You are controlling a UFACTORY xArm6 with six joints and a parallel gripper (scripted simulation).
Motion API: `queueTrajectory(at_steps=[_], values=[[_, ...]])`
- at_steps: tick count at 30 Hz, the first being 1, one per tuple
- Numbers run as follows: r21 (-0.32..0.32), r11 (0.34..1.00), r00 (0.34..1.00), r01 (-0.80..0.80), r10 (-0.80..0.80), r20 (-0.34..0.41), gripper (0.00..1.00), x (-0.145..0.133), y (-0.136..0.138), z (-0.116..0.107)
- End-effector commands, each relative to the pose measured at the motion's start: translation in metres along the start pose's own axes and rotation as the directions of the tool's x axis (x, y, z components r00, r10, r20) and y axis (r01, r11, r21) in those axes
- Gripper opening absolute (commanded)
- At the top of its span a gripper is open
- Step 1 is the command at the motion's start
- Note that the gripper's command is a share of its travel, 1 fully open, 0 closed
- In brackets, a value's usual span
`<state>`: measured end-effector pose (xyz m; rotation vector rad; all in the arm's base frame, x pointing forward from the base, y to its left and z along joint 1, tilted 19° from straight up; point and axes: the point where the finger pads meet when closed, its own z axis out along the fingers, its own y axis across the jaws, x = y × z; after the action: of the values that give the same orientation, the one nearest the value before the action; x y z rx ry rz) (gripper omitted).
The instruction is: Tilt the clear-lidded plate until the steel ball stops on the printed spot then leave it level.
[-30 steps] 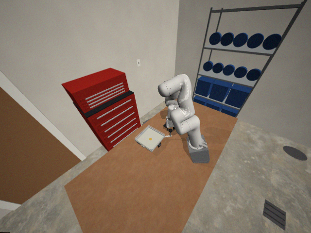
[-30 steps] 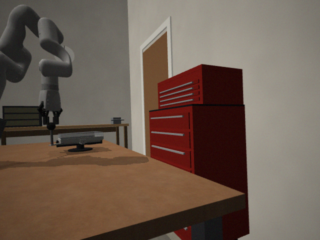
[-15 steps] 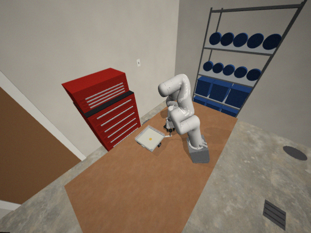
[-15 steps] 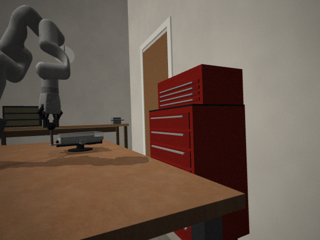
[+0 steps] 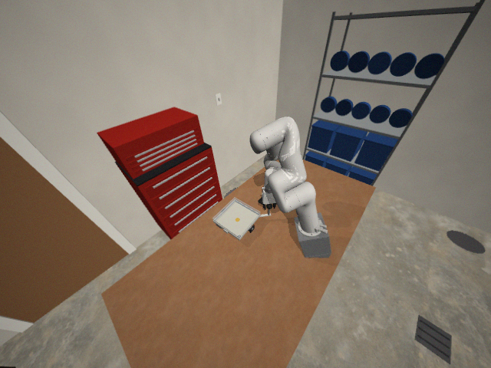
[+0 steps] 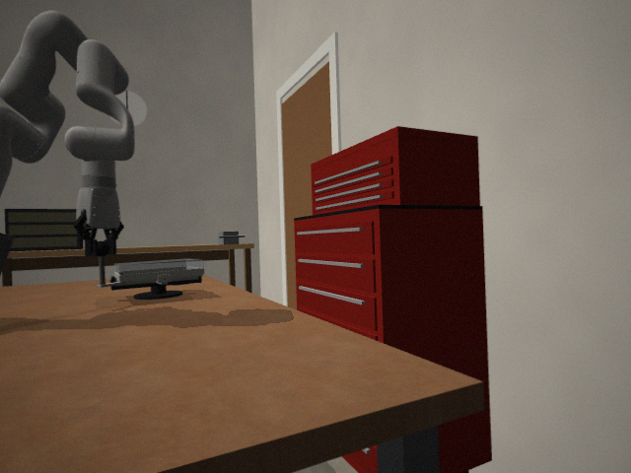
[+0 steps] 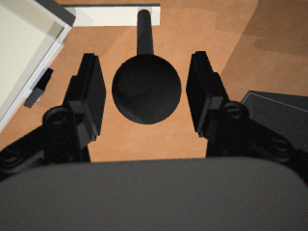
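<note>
End effector [image 5: 269,205] [image 6: 101,249] [image 7: 145,72] pointing down, the arm [image 5: 291,158] [image 6: 99,142] has the clear-lidded plate [image 5: 236,218] [image 6: 158,272] [image 7: 19,53] off to one side of its fingers, near but apart from them. In the wrist view the plate shows only in part, at the upper left corner, while the black ball-shaped knob [image 5: 269,206] [image 6: 103,247] [image 7: 146,89] lies between the two finger pads. The end effector is partly open, its fingers standing well short of closed, and a strip of table shows on either side of the knob, so nothing is gripped. The exterior view puts the knob at the height of the fingertips, partly overlapped by them. Below the knob a thin upright rod [image 6: 101,270] [image 7: 144,34] runs down to a pale flat bar [image 5: 265,215] [image 6: 105,285] [image 7: 111,15], which reaches out from the plate's side. The plate sits on a short post above a round black foot [image 6: 158,294] on the brown table [image 5: 205,277] [image 6: 229,356] [image 7: 144,144]. From the exterior it looks slightly tilted, its end by the rod lower than the far end. An orange spot [image 5: 237,219] shows on the plate's pale floor; the steel ball cannot be made out for certain, so its place relative to the spot cannot be told.
</note>
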<state>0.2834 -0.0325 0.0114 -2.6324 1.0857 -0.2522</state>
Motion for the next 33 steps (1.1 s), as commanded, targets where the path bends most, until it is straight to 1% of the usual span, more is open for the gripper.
queueTrajectory(at_steps=[1, 24, 25, 33], values=[[0.001, 1.0, 1.0, 0.001, -0.001, -0.002, 0.61, 0.0007, -0.0002, 0.0014], [0.0, 1.0, 1.0, 0.001, -0.001, -0.002, 0.61, 0.0007, -0.0001, 0.0029], [0.0, 1.0, 1.0, 0.001, -0.001, -0.002, 0.0, 0.0007, -0.0001, 0.0029], [0.0, 1.0, 1.0, 0.001, -0.001, -0.002, 0.0, 0.0007, -0.0001, 0.0029]])
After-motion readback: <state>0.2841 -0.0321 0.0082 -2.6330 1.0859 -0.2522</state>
